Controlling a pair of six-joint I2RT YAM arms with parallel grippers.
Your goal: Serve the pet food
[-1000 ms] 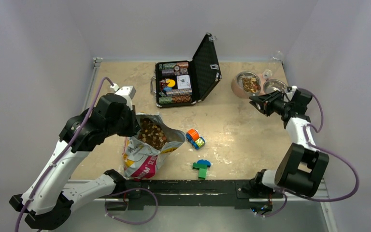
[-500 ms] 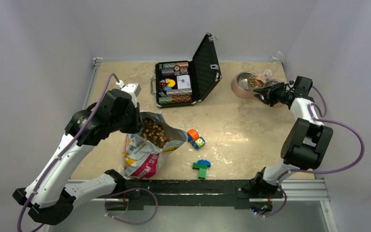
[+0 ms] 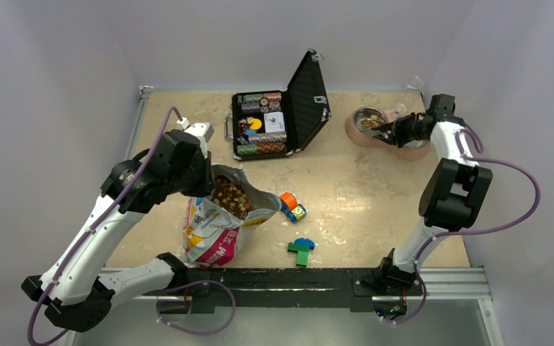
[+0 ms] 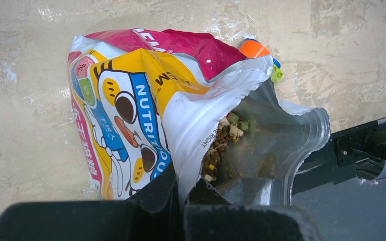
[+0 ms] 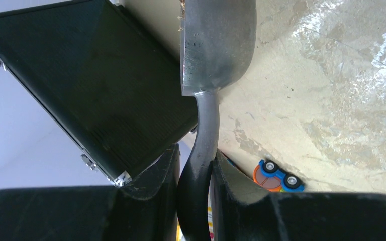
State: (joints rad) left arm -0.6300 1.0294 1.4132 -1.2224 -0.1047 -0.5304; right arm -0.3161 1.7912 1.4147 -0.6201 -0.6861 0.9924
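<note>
An open pet food bag [image 3: 216,234] stands at the front left, with brown kibble [image 3: 229,198] showing in its mouth. My left gripper [image 3: 205,182] is shut on the bag's back rim; in the left wrist view the fingers [image 4: 168,188] pinch the white edge of the bag [image 4: 130,90] beside the kibble [image 4: 220,145]. My right gripper [image 3: 406,130] is shut on the grey handle of a metal scoop [image 3: 384,129], held over the pink feeder [image 3: 353,133]. The feeder's steel bowl holds some kibble [image 3: 369,121]. In the right wrist view only the underside of the scoop [image 5: 218,45] shows, so its contents are hidden.
An open black case of poker chips [image 3: 263,126] stands at the back middle; its lid [image 5: 80,85] is close to the scoop. A toy car [image 3: 292,207] and green and blue blocks [image 3: 301,250] lie right of the bag. A clear glass [image 3: 413,83] stands in the back right corner.
My right arm has swung back and lowered, tipping the scoop over the feeder's steel bowl. The left gripper has kept its hold on the bag, shifting only slightly.
</note>
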